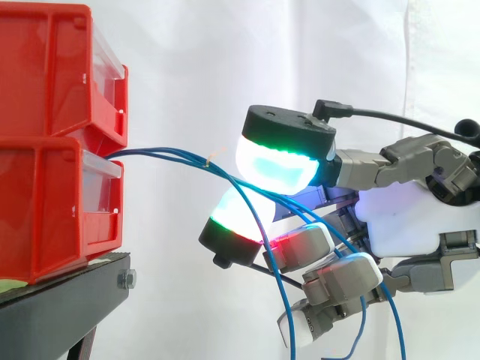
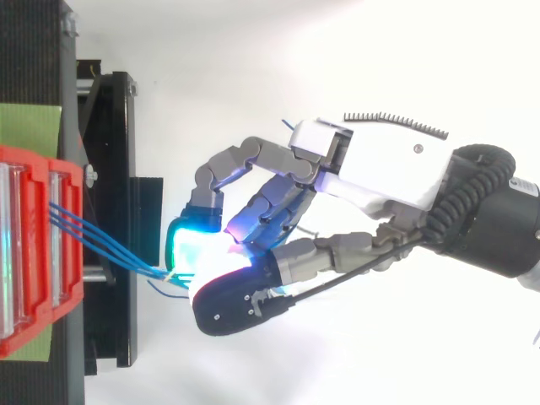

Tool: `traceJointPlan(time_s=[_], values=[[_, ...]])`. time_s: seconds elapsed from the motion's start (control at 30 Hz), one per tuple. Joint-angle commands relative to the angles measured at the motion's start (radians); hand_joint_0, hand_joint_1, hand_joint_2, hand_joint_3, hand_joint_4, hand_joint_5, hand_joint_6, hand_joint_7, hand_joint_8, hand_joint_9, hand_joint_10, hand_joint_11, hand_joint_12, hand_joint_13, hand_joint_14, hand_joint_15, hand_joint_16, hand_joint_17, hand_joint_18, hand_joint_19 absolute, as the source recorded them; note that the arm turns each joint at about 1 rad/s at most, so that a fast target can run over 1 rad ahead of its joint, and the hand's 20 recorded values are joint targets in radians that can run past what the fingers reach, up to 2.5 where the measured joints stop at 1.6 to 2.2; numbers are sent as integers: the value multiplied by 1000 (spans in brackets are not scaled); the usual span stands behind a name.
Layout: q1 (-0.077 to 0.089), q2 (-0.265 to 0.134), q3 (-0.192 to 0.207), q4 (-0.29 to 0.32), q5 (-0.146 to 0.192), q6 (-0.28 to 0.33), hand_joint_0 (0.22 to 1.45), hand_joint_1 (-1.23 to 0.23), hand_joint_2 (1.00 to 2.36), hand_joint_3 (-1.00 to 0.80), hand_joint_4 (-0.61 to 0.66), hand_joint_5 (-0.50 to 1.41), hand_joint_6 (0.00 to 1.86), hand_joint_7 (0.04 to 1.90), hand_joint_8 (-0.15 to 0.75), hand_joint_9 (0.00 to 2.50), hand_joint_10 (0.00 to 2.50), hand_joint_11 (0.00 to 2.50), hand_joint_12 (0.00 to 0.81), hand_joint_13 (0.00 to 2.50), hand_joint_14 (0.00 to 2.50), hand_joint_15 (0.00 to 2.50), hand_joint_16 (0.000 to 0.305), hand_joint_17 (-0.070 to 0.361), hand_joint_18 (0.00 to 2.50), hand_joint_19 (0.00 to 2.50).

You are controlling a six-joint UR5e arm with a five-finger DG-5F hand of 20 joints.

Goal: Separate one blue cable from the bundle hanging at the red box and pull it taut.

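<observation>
Blue cables (image 1: 169, 154) come out from the front of the lower red bin (image 1: 45, 217), sag a little, pass between the curled fingers of the hand (image 1: 397, 217), and hang down below it. They look thin, light and limp, with a smooth jacket, so I think they slip easily on the pads (image 1: 276, 163). A small pale tie (image 1: 214, 158) binds them between bin and hand. A good place to pinch one is past this tie, where the strands spread. The hand is closed round the cables, but I cannot tell if only one is pinched.
</observation>
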Motion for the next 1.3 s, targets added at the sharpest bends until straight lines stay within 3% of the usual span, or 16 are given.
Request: traceJointPlan(time_s=[0.0,0.27,0.37,0.57,0.9,1.1,1.27], values=[[0,0,0,0,0,0,798,-863,1000,-500,80,-254,939,918,222,1066,0,1590,297,1286,19,1354,46,103,704,493],[-1,0,0,0,0,0,653,-894,1000,-500,79,-249,938,925,225,1084,1,1610,299,1295,21,1370,43,96,695,511],[0,0,0,0,0,0,552,-842,1000,-500,120,-253,933,909,249,1071,0,1595,312,1331,17,1383,48,108,705,548],[2,0,-2,0,0,0,488,-738,1000,-500,156,-254,930,866,281,1062,92,1511,310,1442,4,1494,55,124,768,572],[2,0,-3,0,2,0,642,-764,1000,-500,113,-258,917,917,234,1059,0,1597,267,1415,5,1530,51,114,732,582],[2,0,-3,0,3,0,714,-786,1017,-312,83,-258,923,940,232,1061,1,1592,278,1411,6,1519,51,114,730,567],[2,0,-3,0,3,0,791,-819,1013,-368,70,-254,931,920,211,1060,0,1599,273,1392,7,1503,48,109,695,564]])
